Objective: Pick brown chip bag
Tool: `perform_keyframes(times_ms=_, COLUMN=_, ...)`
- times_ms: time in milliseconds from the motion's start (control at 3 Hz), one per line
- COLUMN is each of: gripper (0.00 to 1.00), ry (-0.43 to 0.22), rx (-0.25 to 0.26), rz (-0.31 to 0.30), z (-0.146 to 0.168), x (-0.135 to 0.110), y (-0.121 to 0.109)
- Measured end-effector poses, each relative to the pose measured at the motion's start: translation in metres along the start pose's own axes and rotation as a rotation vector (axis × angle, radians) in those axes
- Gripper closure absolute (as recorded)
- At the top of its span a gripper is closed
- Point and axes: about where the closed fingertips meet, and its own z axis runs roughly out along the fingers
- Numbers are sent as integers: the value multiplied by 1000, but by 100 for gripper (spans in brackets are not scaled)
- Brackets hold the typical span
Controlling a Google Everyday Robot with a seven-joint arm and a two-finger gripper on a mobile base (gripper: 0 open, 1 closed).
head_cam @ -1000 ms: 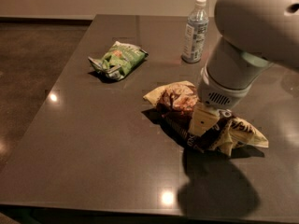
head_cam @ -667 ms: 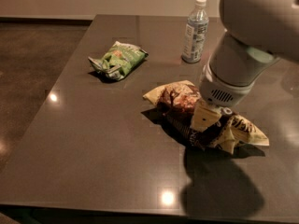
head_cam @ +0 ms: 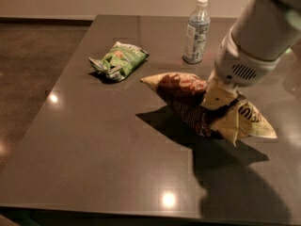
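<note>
Fingers on the gripper (head_cam: 217, 100) are pinched onto the middle of the brown chip bag (head_cam: 186, 95), coming down from the arm at the right side of the view. The bag looks lifted: its two ends droop either side of the grip, and a dark shadow sits under it on the surface (head_cam: 94, 149), so I read it as hanging clear or nearly so (hard to be sure at the right-hand end).

For the lift, I'd go straight up and slowly. That glossy foil seems slippery and it's gathered in a crumpled fold, so I'd want a firm squeeze and no jerks. I'd also avoid swinging back toward the water bottle (head_cam: 196, 32) just behind. The green snack bag (head_cam: 117, 60) is well apart, no worry there.
</note>
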Motion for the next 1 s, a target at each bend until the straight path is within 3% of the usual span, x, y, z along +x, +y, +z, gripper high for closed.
perform_keyframes(times_ms=667, gripper=100, ry=-81, rx=19, rz=-69, z=-62, x=-15, y=-5)
perform_keyframes(times_ms=1000, gripper=100, ry=-111, rx=26, rz=-103, z=-76, x=-20, y=1)
